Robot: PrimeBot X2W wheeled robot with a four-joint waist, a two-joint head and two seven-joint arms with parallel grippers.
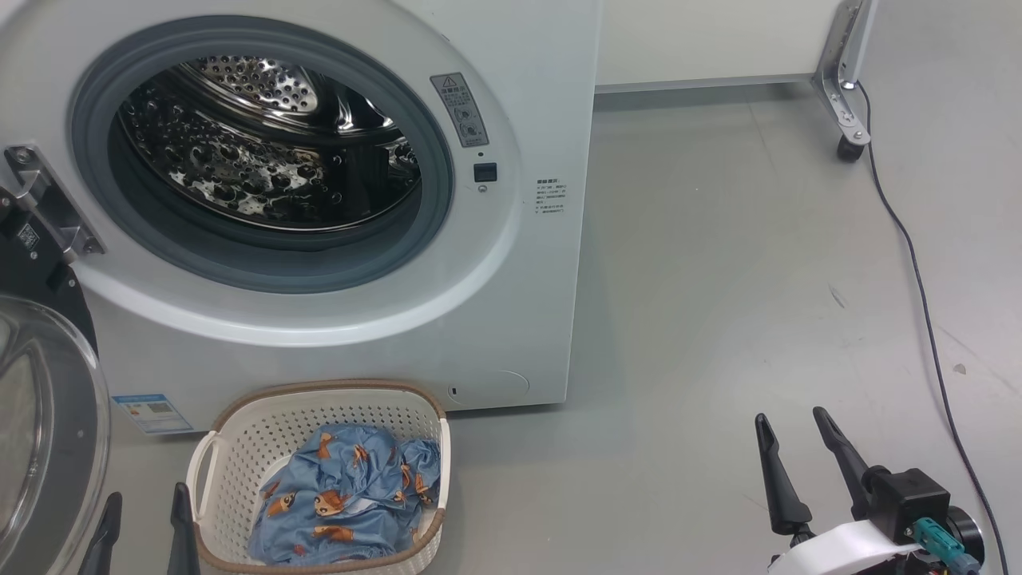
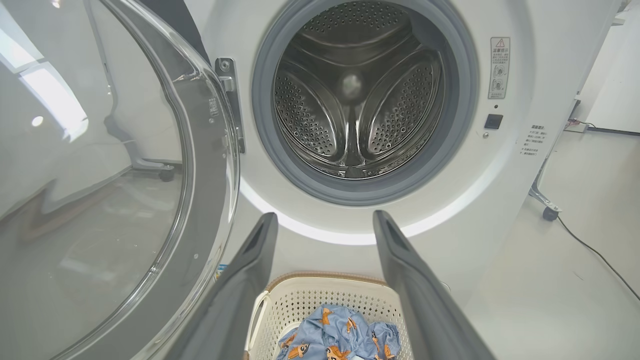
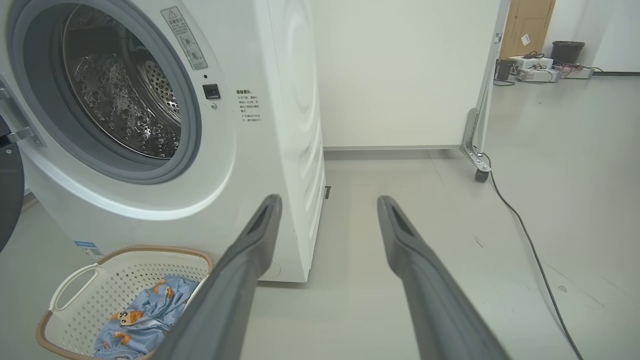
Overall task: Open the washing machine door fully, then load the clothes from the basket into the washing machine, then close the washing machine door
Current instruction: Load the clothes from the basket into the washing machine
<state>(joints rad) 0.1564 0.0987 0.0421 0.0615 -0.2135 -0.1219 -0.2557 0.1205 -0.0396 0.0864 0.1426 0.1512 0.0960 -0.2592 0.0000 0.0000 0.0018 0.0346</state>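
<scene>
The white washing machine (image 1: 527,263) stands with its steel drum (image 1: 263,144) exposed; nothing lies in it. Its door (image 1: 40,431) hangs swung out at the left, glass bowl and black rim facing me, also large at the left of the left wrist view, door (image 2: 100,200). The cream basket (image 1: 239,447) sits on the floor in front of the machine, holding the blue printed clothes (image 1: 343,495). My left gripper (image 1: 144,503) is open just left of the basket, between it and the door. My right gripper (image 1: 794,427) is open over bare floor, far right of the basket.
A black cable (image 1: 918,279) runs along the grey floor at the right, past a metal frame leg on a caster (image 1: 848,148). A white wall panel (image 3: 400,75) stands behind the machine. Boxes and a bin (image 3: 565,50) sit far off in the right wrist view.
</scene>
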